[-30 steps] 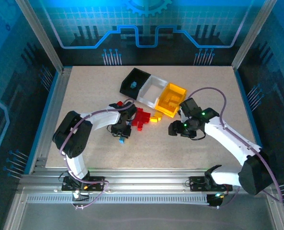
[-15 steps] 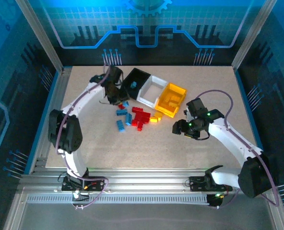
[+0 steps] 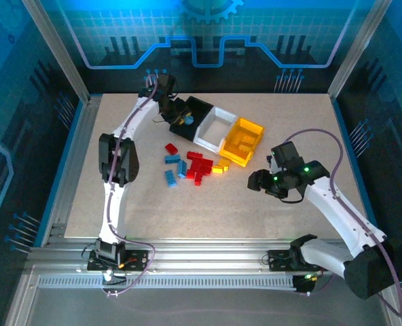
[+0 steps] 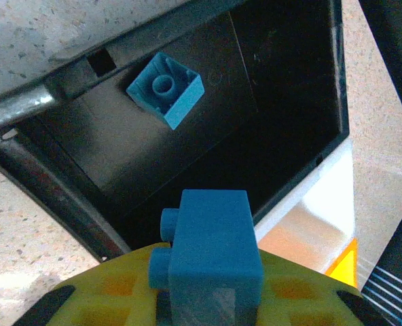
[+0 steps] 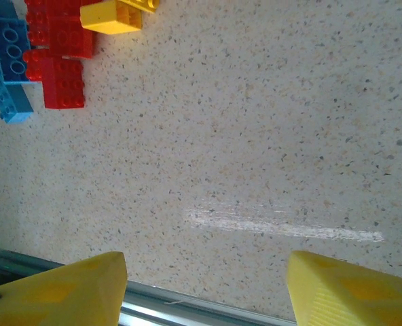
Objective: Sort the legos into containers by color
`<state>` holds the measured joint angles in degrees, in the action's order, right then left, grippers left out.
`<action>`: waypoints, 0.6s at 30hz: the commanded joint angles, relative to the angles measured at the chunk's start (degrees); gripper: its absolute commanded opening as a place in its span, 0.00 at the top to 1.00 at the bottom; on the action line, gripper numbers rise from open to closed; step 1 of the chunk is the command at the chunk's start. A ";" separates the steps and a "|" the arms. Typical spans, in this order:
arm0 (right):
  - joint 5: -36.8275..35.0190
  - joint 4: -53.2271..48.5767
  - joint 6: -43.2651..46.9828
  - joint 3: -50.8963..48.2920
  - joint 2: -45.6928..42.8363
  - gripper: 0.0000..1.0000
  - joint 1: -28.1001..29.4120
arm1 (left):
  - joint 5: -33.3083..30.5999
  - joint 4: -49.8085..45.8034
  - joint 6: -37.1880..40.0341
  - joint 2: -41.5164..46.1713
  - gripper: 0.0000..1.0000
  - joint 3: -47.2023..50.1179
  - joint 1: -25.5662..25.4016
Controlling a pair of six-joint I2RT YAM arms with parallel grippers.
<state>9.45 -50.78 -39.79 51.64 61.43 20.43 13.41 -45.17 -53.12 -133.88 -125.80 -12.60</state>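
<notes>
The three joined containers stand at the back of the table: a black bin (image 3: 199, 109), a white bin (image 3: 214, 129) and a yellow-orange bin (image 3: 244, 141). My left gripper (image 3: 179, 117) hangs over the black bin's left end, shut on a blue lego (image 4: 213, 255) held just above the black bin (image 4: 187, 156). One blue lego (image 4: 166, 89) lies on that bin's floor. Loose blue legos (image 3: 171, 170), red legos (image 3: 199, 165) and yellow legos (image 3: 220, 168) lie in front of the bins. My right gripper (image 3: 257, 182) stays open over bare table, right of the pile.
In the right wrist view, the open gripper (image 5: 206, 272) frames bare tabletop, with red legos (image 5: 58, 61), a yellow lego (image 5: 111, 17) and blue legos (image 5: 9, 47) at the top left. A metal rail (image 5: 187, 309) edges the table. Frame posts (image 3: 58, 54) stand at the corners.
My left arm has swung from the pile up to the black bin, carrying the blue lego. My right arm has drifted slightly right, still open.
</notes>
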 commanded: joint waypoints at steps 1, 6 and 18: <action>-1.16 -2.86 -2.09 -0.92 -2.62 0.35 -0.66 | 1.24 -1.59 -3.30 -2.09 0.83 -3.45 -0.06; -2.25 -4.11 -2.64 -3.49 -5.73 0.35 -0.74 | 1.02 -1.70 -3.44 -3.90 0.83 -4.72 -0.05; -1.54 -4.52 -2.49 -4.08 -7.02 0.35 -0.63 | -0.81 -2.90 -0.01 -1.52 0.58 -2.78 -0.05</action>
<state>7.97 -53.58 -41.85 47.77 55.16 20.43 13.28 -46.22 -54.78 -137.05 -128.51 -12.60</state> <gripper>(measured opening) 0.649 0.418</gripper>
